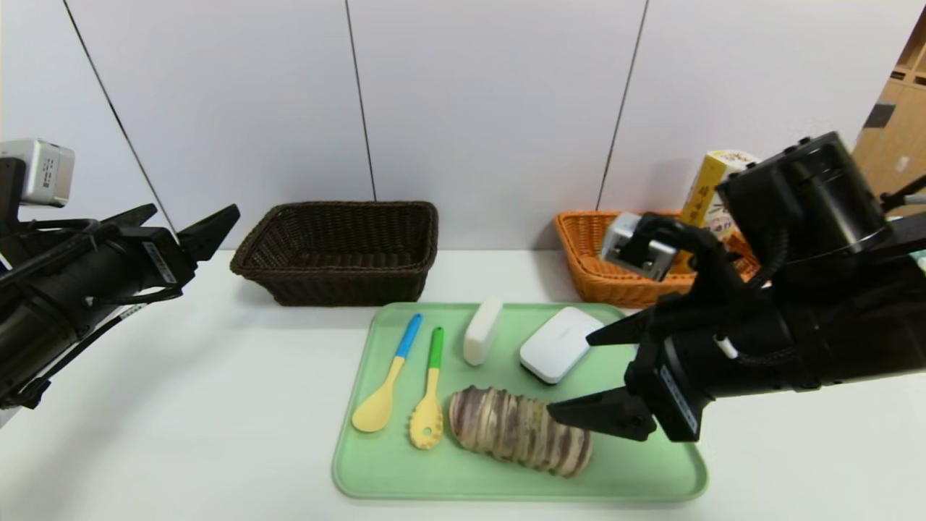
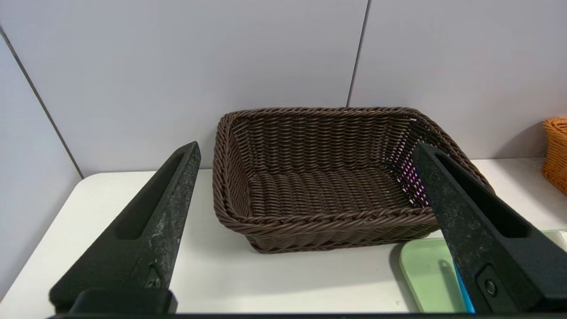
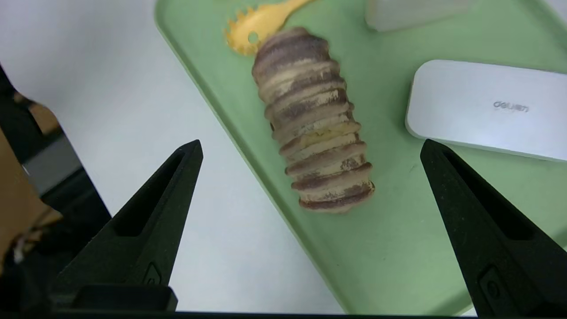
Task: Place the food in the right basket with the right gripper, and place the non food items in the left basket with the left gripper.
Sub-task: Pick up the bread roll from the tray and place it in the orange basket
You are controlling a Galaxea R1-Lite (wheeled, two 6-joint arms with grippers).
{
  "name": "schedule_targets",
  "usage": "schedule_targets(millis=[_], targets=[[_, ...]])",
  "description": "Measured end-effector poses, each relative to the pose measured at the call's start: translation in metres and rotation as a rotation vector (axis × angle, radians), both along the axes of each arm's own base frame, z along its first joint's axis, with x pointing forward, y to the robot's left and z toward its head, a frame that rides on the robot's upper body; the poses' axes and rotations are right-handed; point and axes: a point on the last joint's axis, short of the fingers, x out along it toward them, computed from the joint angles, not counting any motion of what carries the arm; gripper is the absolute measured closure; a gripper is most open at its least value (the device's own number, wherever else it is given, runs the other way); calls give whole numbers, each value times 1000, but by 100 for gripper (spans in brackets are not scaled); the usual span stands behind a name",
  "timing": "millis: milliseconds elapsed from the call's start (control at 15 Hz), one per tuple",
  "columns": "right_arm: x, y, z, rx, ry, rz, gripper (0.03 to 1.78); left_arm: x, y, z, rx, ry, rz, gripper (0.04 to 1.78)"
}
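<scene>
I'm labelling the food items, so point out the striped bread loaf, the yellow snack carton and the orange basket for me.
striped bread loaf (image 1: 517, 438), head view, middle of its ridged top.
yellow snack carton (image 1: 703, 189), head view, its yellow side face.
orange basket (image 1: 589, 271), head view, its front wicker wall.

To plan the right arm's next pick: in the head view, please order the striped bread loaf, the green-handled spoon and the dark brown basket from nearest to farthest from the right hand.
1. Striped bread loaf, directly beside the open right hand.
2. Green-handled spoon, mid-tray.
3. Dark brown basket, far back left.
</scene>
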Motion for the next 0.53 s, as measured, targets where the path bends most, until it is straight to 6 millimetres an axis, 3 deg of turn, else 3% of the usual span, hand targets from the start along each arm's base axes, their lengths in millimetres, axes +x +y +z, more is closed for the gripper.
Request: schedule_targets(millis=[200, 533], targets=[[16, 14, -18, -113, 22, 83, 12, 0, 0, -1, 2, 2, 0, 13], [30, 43, -43, -156, 68, 148, 12, 0, 0, 0, 5, -3, 1, 13]])
